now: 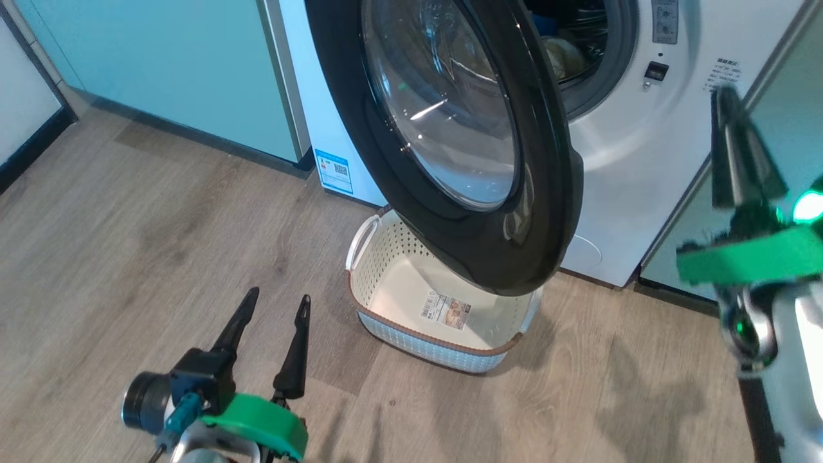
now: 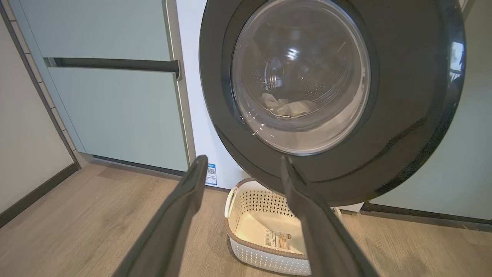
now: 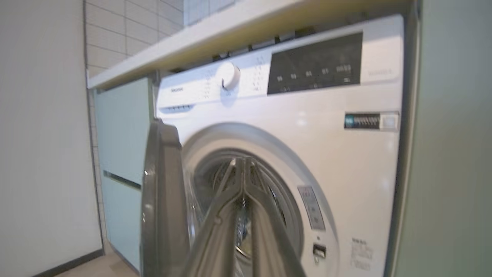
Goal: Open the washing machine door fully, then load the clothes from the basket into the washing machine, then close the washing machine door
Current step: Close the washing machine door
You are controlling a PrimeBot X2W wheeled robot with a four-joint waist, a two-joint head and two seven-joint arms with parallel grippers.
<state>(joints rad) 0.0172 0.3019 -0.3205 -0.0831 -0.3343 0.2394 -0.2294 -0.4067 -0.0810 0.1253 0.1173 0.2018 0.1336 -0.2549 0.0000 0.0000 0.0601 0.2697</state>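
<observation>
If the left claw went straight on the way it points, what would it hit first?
Probably the washing machine door: the open left claw aims at its lower black rim, just above the basket. Depth is hard to judge.

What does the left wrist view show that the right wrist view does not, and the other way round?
Left wrist view, not the right: the empty cream basket on the wood floor, the label on its bottom, the blue energy sticker, pale clothes seen through the door glass, and the open left gripper.
Right wrist view, not the left: the white dial, the dark control panel, the countertop, the tiled wall and the shut right gripper.
Both: the open washing machine door, the white washing machine and a pale green cabinet.
</observation>
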